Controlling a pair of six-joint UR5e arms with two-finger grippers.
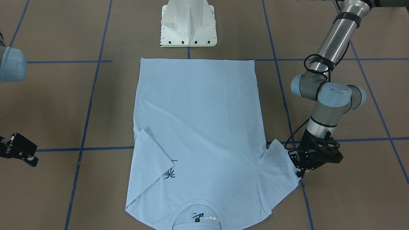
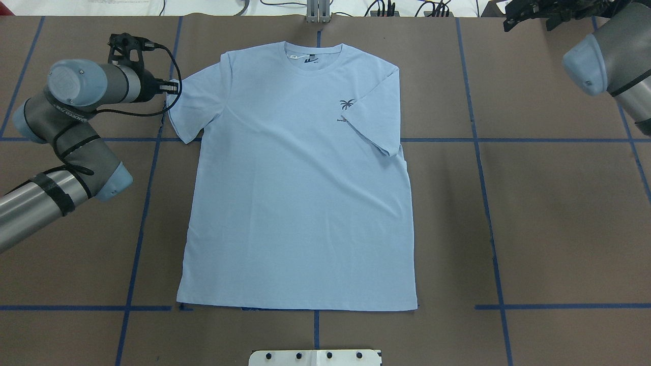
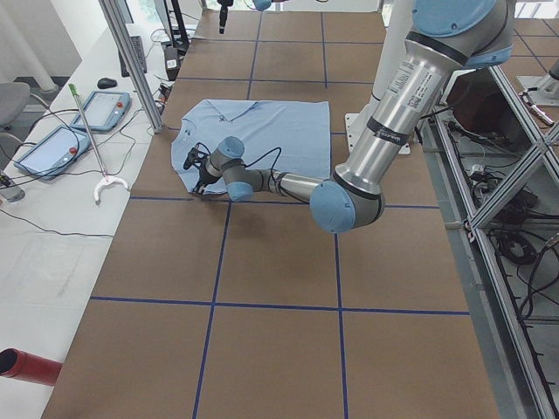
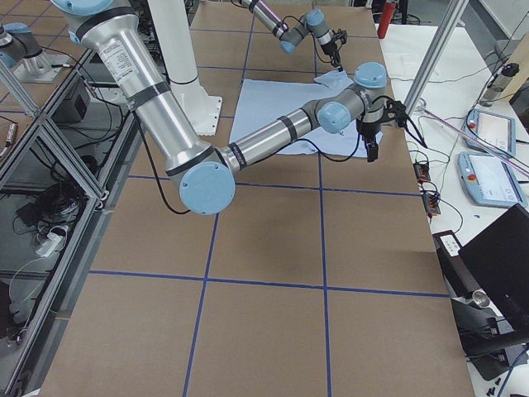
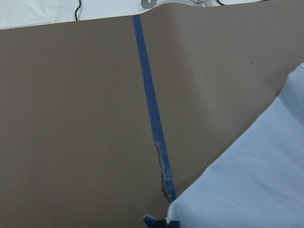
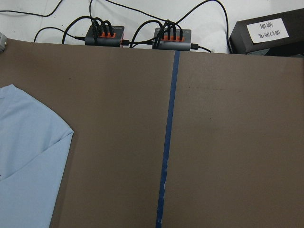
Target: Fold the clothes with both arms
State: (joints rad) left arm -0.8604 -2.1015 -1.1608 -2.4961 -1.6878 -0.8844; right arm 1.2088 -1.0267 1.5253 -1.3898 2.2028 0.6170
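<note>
Your left end effector (image 1: 300, 173) touches the spread sleeve (image 1: 274, 172) of the t-shirt (image 1: 198, 121); it grips the edge. Keep pinching only the sleeve's edge, then fold inward. Your right end effector (image 1: 30, 158), wide open, holds nothing.

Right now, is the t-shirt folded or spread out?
Mostly spread: the t-shirt lies flat, front up; only the sleeve on the robot's right is folded inward beside the palm-tree print.
</note>
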